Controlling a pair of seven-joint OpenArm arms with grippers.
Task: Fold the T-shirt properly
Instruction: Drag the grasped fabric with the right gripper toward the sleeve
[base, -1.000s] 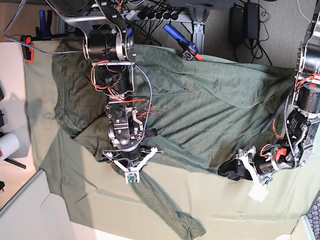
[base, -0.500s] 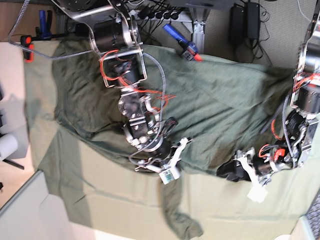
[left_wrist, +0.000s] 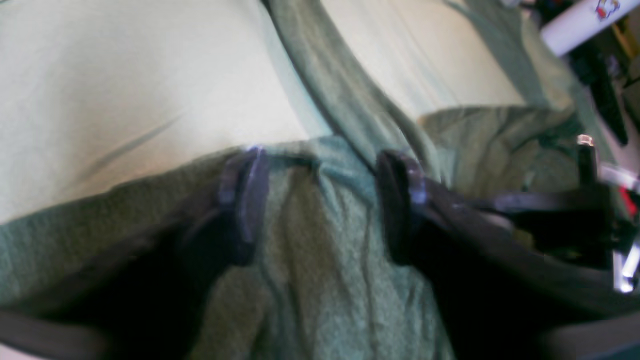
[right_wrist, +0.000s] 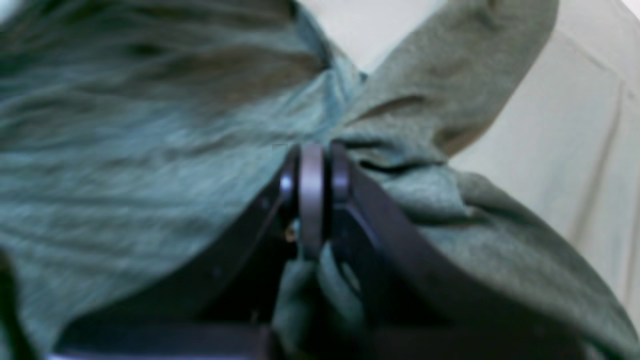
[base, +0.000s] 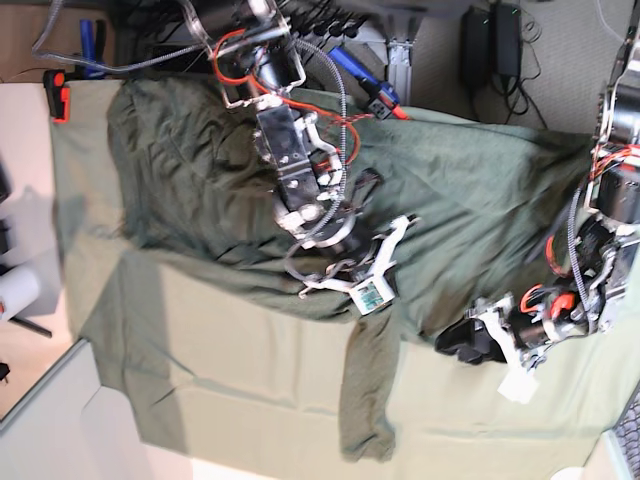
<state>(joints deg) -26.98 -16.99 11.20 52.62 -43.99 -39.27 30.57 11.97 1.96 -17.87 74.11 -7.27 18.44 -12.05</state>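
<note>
The dark olive T-shirt (base: 460, 190) lies spread over the paler green table cloth (base: 200, 350). One sleeve (base: 365, 400) trails toward the front edge. My right gripper (base: 338, 285) sits over the shirt's middle in the base view. In the right wrist view this gripper (right_wrist: 312, 192) is shut on a bunched fold of the T-shirt (right_wrist: 425, 130). My left gripper (base: 447, 345) rests at the shirt's lower hem on the right. In the left wrist view it (left_wrist: 322, 200) is open. Its dark fingers (left_wrist: 245, 195) stand wide apart, and the shirt's hem (left_wrist: 320, 250) lies loose between them.
A white roll (base: 15, 290) stands off the cloth at the left. A red clamp (base: 55, 95) grips the back left corner. Blue-handled tools (base: 365, 85) and black power bricks (base: 490, 45) lie behind the table. The table's front left edge (base: 60, 400) runs diagonally.
My right arm has swung right and back across the shirt, dragging the pinched fabric and the trailing sleeve with it. My left gripper stayed in place and its jaws stayed as they were.
</note>
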